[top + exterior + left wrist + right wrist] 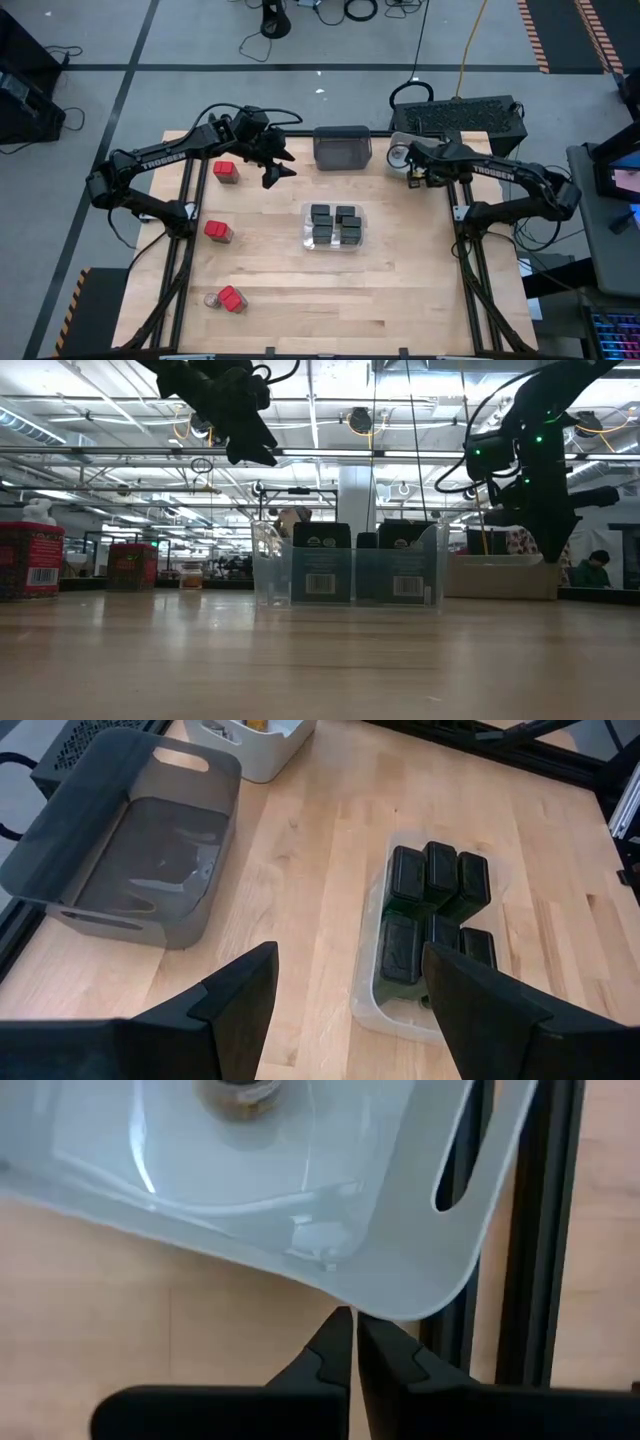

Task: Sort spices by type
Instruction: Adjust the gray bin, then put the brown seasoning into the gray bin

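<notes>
So the black boxes (334, 226) are already done, six of them packed in the clear bin (362, 243) mid-table. What's left out: three red boxes on the left side, one near the back (226, 172), one halfway (218, 232), one near the front (232, 299) with a little round jar (211, 300) touching it. There's also at least one jar (238, 1092) sitting in the light grey bin (398, 143) at the back right.

The right gripper (346, 1332) is just beside that bin's rim, fingers pressed together with nothing between them. It's empty, so I'd park it or pull it off the bin wall so it doesn't nudge it.

The left gripper (345, 982) hovers well above the table between the back red box and the dark grey bin (130, 840), fingers spread, holding nothing. That bin looks empty, so my guess is the reds go there. Next move, I'd say: swing left to the back red box, come straight down with fingers either side of it, and squeeze the flat sides. For the front one, watch the jar that's touching it, easy to knock over.
</notes>
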